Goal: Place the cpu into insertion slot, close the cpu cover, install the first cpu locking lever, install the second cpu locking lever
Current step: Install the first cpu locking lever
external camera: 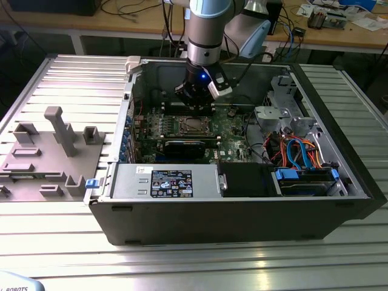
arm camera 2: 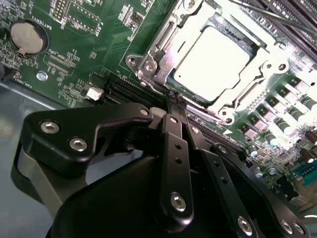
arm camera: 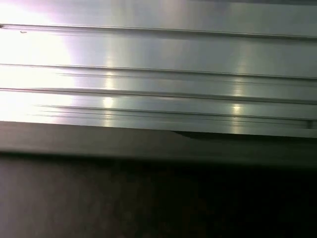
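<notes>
The cpu [arm camera 2: 213, 57], a flat square chip with a pale silver top, lies in the insertion slot [external camera: 193, 125] amid the green motherboard [arm camera 2: 94, 44]. The silvery cpu cover [arm camera 2: 159, 55] lies flat around the chip as a frame. My gripper [arm camera 2: 176, 99] is shut, with its black fingers [arm camera 2: 174, 144] pressed together and nothing visible between them. Its tips sit right at the socket's edge, beside a corner screw [arm camera 2: 148, 66]. In the exterior view the gripper [external camera: 195, 102] hangs inside the open computer case, just behind the socket.
The black case wall [external camera: 242, 212] rings the board. A black card [external camera: 182, 147] and a power supply box [external camera: 163, 180] lie in front of the socket; cables and a drive cage [external camera: 291, 130] stand on the exterior view's right. A grey fixture [external camera: 57, 130] stands on the ribbed table.
</notes>
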Tool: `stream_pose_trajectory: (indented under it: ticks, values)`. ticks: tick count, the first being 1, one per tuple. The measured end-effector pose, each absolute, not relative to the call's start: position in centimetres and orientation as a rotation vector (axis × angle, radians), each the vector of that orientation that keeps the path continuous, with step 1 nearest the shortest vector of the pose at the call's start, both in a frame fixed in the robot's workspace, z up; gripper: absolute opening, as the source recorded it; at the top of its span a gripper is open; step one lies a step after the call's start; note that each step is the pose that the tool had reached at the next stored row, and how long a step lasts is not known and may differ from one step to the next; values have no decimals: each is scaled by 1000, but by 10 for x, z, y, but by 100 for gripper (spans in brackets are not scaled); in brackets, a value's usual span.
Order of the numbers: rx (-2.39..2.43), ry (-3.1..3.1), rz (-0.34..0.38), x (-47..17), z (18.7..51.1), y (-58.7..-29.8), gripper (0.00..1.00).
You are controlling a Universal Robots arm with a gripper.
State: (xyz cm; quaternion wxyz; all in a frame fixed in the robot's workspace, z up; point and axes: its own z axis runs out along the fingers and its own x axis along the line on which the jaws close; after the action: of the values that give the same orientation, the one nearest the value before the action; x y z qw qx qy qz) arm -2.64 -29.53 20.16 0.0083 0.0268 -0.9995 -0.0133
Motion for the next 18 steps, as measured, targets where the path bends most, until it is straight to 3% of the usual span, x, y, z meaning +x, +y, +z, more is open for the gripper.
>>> stream_pose_trajectory:
  ticks: [8, 18]
  values:
    - [88, -3127, -42, -26, 211, -296, 11]
    - [88, -3127, -41, -27, 211, -318, 11]
